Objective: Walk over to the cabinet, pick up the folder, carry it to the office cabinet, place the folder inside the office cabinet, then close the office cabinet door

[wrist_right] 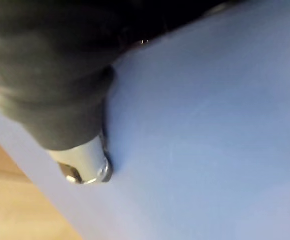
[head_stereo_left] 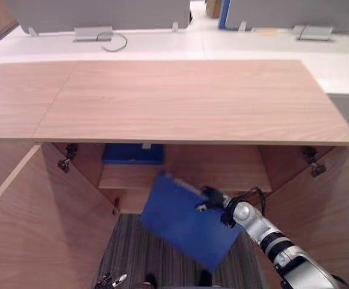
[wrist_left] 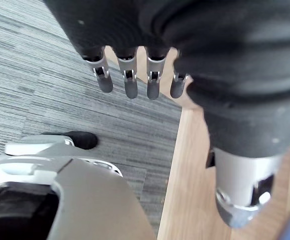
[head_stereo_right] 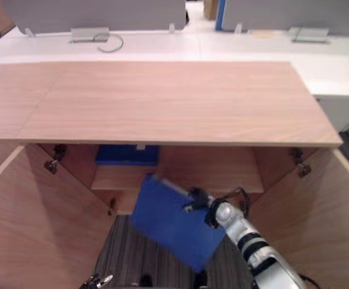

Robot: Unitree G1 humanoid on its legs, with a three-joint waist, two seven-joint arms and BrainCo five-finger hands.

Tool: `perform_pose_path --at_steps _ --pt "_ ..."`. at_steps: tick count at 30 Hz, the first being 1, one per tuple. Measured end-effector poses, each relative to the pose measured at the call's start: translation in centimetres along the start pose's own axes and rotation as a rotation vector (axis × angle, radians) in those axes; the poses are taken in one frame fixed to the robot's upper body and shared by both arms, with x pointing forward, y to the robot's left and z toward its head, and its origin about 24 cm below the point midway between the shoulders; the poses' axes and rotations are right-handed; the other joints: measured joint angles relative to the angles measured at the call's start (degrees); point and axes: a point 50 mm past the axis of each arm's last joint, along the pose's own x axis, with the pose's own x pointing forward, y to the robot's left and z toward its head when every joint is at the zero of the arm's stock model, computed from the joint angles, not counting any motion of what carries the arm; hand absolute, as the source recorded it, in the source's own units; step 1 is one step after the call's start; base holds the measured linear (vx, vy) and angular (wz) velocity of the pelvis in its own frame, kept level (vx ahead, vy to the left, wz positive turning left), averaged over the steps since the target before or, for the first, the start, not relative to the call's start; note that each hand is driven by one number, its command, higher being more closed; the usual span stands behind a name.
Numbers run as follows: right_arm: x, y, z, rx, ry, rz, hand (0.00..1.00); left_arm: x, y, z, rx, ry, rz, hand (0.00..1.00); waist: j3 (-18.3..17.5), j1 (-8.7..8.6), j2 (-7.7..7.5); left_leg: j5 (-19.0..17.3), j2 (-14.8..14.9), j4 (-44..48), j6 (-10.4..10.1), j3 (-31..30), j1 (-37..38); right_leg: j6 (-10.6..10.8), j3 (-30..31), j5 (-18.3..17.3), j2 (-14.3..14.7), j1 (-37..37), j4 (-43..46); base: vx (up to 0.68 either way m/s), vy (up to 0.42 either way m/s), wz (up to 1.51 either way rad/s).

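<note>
A blue folder hangs tilted in front of the open wooden office cabinet, just below its inner shelf. My right hand is shut on the folder's right edge, and in the right wrist view its thumb presses on the blue cover. My left hand hangs low beside the left door over the carpet, fingers straight and holding nothing; its fingertips peek in at the bottom edge.
Both cabinet doors stand wide open, the left door and the right door. Another blue flat thing lies at the back left of the shelf. Striped grey carpet lies below. White desks stand behind the cabinet.
</note>
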Motion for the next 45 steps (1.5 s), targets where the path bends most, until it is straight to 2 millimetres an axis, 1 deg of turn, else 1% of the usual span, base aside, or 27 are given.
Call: perform_pose_path --at_steps 1,2,4,5,7,9,10,12,13,15,16,18,19,20,24,25,26,27,28,31,34,37,39,41,43,44,45 --pt "0.6 -2.0 0.7 0.266 -0.024 -0.123 1.00 0.2 -0.4 0.3 -0.043 -0.012 0.013 0.00 2.8 0.13 0.81 -0.6 0.1 3.0 0.7 0.0 -2.5 0.0 0.0 0.0 -0.6 -2.5 2.6 -0.15 0.069 -0.05" --pt "0.7 -2.8 1.2 0.383 -0.047 -0.168 1.00 0.3 -0.5 0.6 -0.060 -0.020 0.020 0.00 4.2 0.27 1.11 -1.0 0.4 4.4 0.9 -0.1 -3.5 0.0 0.0 -0.2 -0.8 -3.4 3.8 -0.20 0.070 -0.02" --pt "1.0 -6.3 4.1 0.864 -0.222 -0.318 1.00 1.0 -0.9 2.2 -0.129 -0.056 0.043 0.00 10.1 0.67 2.39 -3.7 1.0 12.4 1.5 -0.6 -7.8 -0.2 0.0 -2.6 -1.8 -6.8 10.2 -0.21 0.049 0.07" --pt "1.1 -6.9 4.8 0.966 -0.267 -0.337 1.00 1.0 -0.8 2.4 -0.152 -0.063 0.051 0.00 11.3 0.75 2.75 -4.4 1.2 14.4 1.8 -0.8 -8.9 -0.1 0.0 -3.4 -2.2 -7.9 12.3 -0.18 0.045 0.10" --pt "1.1 -8.3 6.9 1.235 -0.412 -0.364 1.00 1.2 -0.6 2.9 -0.205 -0.079 0.078 0.00 13.8 0.80 3.10 -6.1 1.4 19.5 1.9 -1.6 -12.1 -0.2 0.0 -6.7 -3.6 -11.8 19.9 -0.20 0.032 0.20" --pt "0.5 -9.4 9.0 1.486 -0.600 -0.364 1.00 1.2 -0.4 3.3 -0.267 -0.098 0.109 0.00 14.7 0.98 3.02 -8.6 1.0 26.0 1.7 -2.8 -17.9 0.0 -1.2 -11.7 -6.3 -18.2 29.4 -0.21 -0.011 0.36" --pt "0.2 -9.7 9.5 1.541 -0.646 -0.360 1.00 1.1 -0.4 3.3 -0.280 -0.102 0.114 0.00 14.8 1.08 3.03 -9.1 0.9 27.5 1.7 -3.0 -19.2 -0.1 -1.5 -12.6 -6.9 -19.4 31.4 -0.14 -0.044 0.32" --pt "-0.2 -10.7 12.1 1.665 -0.785 -0.326 1.00 1.1 -1.0 3.8 -0.314 -0.130 0.103 0.00 16.0 1.12 3.00 -10.3 0.9 31.8 1.5 -3.9 -23.1 -0.6 -2.6 -15.0 -8.7 -23.2 37.0 -0.11 -0.067 0.27" --pt "-0.4 -11.1 12.7 1.685 -0.816 -0.322 1.00 1.1 -1.2 4.0 -0.322 -0.141 0.096 0.00 16.2 1.15 2.96 -10.5 0.9 32.7 1.5 -4.2 -24.2 -0.6 -3.2 -15.5 -9.2 -24.1 38.1 -0.09 -0.079 0.27" --pt "-1.3 -13.1 15.3 1.763 -0.937 -0.308 1.00 1.1 -1.7 4.9 -0.348 -0.183 0.078 0.00 17.2 1.20 2.86 -10.9 0.6 35.3 1.2 -5.4 -27.5 -0.9 -5.0 -17.0 -10.9 -26.9 41.9 -0.07 -0.092 0.31" --pt "-1.6 -13.6 15.9 1.776 -0.967 -0.310 1.00 1.0 -1.7 5.1 -0.350 -0.190 0.076 0.00 17.3 1.18 2.90 -11.0 0.5 35.9 1.1 -5.7 -28.5 -1.0 -5.2 -17.5 -11.3 -27.7 42.8 -0.05 -0.085 0.30" --pt "-2.9 -16.0 18.4 1.793 -1.063 -0.302 1.00 1.0 -1.7 5.8 -0.353 -0.222 0.070 0.00 17.7 1.20 2.97 -11.5 0.5 38.9 1.1 -6.8 -32.6 -2.2 -6.2 -19.0 -12.6 -31.4 46.7 -0.03 -0.080 0.29" --pt "-3.3 -16.6 18.9 1.796 -1.085 -0.302 1.00 1.0 -1.7 6.0 -0.352 -0.229 0.066 0.00 18.0 1.32 2.95 -11.6 0.5 39.5 1.0 -6.9 -33.5 -2.3 -6.3 -19.4 -12.9 -32.2 47.5 -0.02 -0.073 0.28" --pt "-4.0 -17.9 20.2 1.815 -1.122 -0.298 1.00 0.9 -1.8 6.2 -0.367 -0.236 0.059 0.00 18.2 1.71 2.97 -11.6 0.5 40.7 0.9 -7.1 -35.6 -2.9 -6.6 -20.1 -13.5 -34.2 49.3 -0.01 -0.051 0.23" --pt "-5.8 -20.7 23.4 1.841 -1.173 -0.280 1.00 0.9 -1.9 6.8 -0.408 -0.262 0.046 0.00 19.1 2.21 3.69 -11.6 0.4 43.1 1.0 -6.9 -39.6 -4.0 -8.3 -21.9 -15.6 -37.7 53.2 -0.03 -0.044 0.27" --pt "-6.8 -21.8 24.6 1.841 -1.196 -0.275 1.00 0.8 -1.9 7.1 -0.420 -0.274 0.041 0.00 19.4 2.23 4.24 -11.7 0.4 44.2 1.0 -7.1 -41.4 -4.3 -9.0 -22.7 -16.4 -38.8 54.8 -0.05 -0.040 0.37" --pt "-7.7 -22.6 25.4 1.809 -1.206 -0.283 1.00 0.8 -1.9 7.4 -0.427 -0.285 0.038 0.00 19.5 2.86 4.38 -11.7 0.3 45.5 1.0 -7.3 -43.2 -4.3 -9.2 -23.2 -17.1 -40.6 56.6 -0.06 -0.038 0.37" --pt "-8.1 -23.0 25.8 1.791 -1.206 -0.289 1.00 0.8 -1.9 7.5 -0.431 -0.289 0.035 0.00 19.5 3.03 4.46 -11.7 0.2 46.1 1.0 -7.5 -44.1 -4.4 -9.2 -23.6 -17.4 -41.4 57.5 -0.08 -0.043 0.35" --pt "-8.8 -23.5 26.8 1.781 -1.208 -0.283 1.00 0.8 -1.9 7.7 -0.435 -0.291 0.031 0.00 19.6 3.12 4.62 -11.7 -0.3 47.4 1.0 -8.1 -45.9 -4.7 -9.4 -24.4 -18.3 -42.8 59.2 -0.08 -0.035 0.37" --pt "-9.7 -24.1 27.7 1.782 -1.213 -0.303 1.00 0.8 -2.0 7.8 -0.435 -0.284 0.033 0.00 19.9 3.51 5.30 -11.8 -1.6 50.1 0.7 -9.2 -49.6 -4.9 -9.5 -26.6 -20.5 -46.0 63.6 -0.10 -0.028 0.38" --pt "-9.8 -24.3 28.1 1.799 -1.175 -0.330 1.00 0.8 -2.0 7.8 -0.437 -0.278 0.042 0.00 20.0 3.65 5.49 -11.7 -2.2 51.8 0.3 -9.7 -52.9 -4.2 -9.4 -27.8 -21.6 -49.0 66.0 -0.10 -0.018 0.22" --pt "-9.5 -24.4 28.0 1.866 -1.110 -0.378 1.00 0.9 -2.4 8.2 -0.431 -0.284 0.039 0.00 20.3 4.15 6.17 -11.5 -2.6 53.9 -0.1 -9.8 -56.6 -4.7 -9.0 -28.6 -23.0 -52.8 69.0 -0.07 -0.014 0.19" --pt "-8.8 -24.4 27.0 1.943 -1.022 -0.430 1.00 1.0 -2.8 8.5 -0.436 -0.284 0.040 0.00 20.5 4.79 6.64 -11.2 -2.6 55.1 -0.4 -10.1 -58.8 -5.1 -8.8 -28.8 -23.2 -54.9 70.7 -0.02 -0.023 0.11" --pt "-8.8 -24.4 26.8 1.936 -1.011 -0.468 1.00 1.0 -3.2 8.7 -0.444 -0.284 0.036 0.00 20.5 4.89 6.77 -11.1 -3.0 55.5 -0.6 -10.3 -59.8 -5.7 -8.6 -29.1 -23.6 -56.1 71.6 0.01 -0.038 0.16" --pt "-9.4 -24.8 27.1 1.939 -1.044 -0.483 1.00 1.1 -4.0 9.0 -0.457 -0.285 0.029 0.00 20.5 5.02 6.91 -10.8 -3.4 56.0 -0.9 -10.6 -60.9 -6.1 -8.5 -29.7 -24.2 -57.3 73.0 0.02 -0.054 0.17" --pt "-9.5 -24.8 27.3 1.945 -1.047 -0.481 0.00 1.1 -4.1 9.1 -0.460 -0.284 0.028 0.00 20.5 5.07 6.92 -10.8 -3.4 56.1 -1.0 -10.7 -61.1 -6.1 -8.5 -29.8 -24.2 -57.5 73.1 0.01 -0.041 0.06" --pt "-9.6 -24.8 27.5 1.948 -1.049 -0.477 0.00 1.1 -4.3 9.2 -0.464 -0.287 0.028 0.00 20.5 5.07 6.93 -10.7 -3.4 56.1 -1.2 -10.8 -61.4 -6.1 -8.5 -29.9 -24.2 -57.8 73.3 0.02 -0.055 0.04"
